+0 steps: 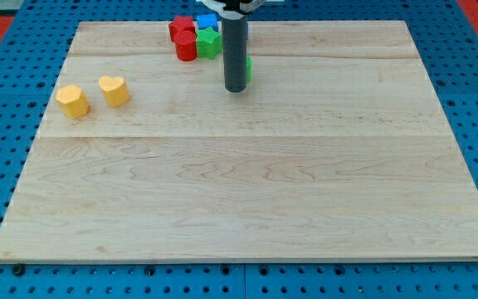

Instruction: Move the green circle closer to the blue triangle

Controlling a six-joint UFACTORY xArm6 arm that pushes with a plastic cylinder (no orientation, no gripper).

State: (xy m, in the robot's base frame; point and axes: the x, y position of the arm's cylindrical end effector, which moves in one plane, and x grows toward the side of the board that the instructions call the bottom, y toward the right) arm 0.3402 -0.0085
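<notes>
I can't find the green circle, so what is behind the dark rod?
A thin green sliver shows at the rod's right edge, just above my tip. The rod covers the rest, so its shape cannot be confirmed. A blue block peeks out on the rod's right, partly hidden.

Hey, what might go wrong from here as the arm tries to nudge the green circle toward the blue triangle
1. My tip stands in front of a green block, hiding most of it, so its shape and whether they touch are unclear; an off-centre push may let it slip sideways.
2. The blue block, green block and red blocks sit packed at the view's top; a push that way may scatter them.
3. That cluster lies near the board's top edge.
</notes>
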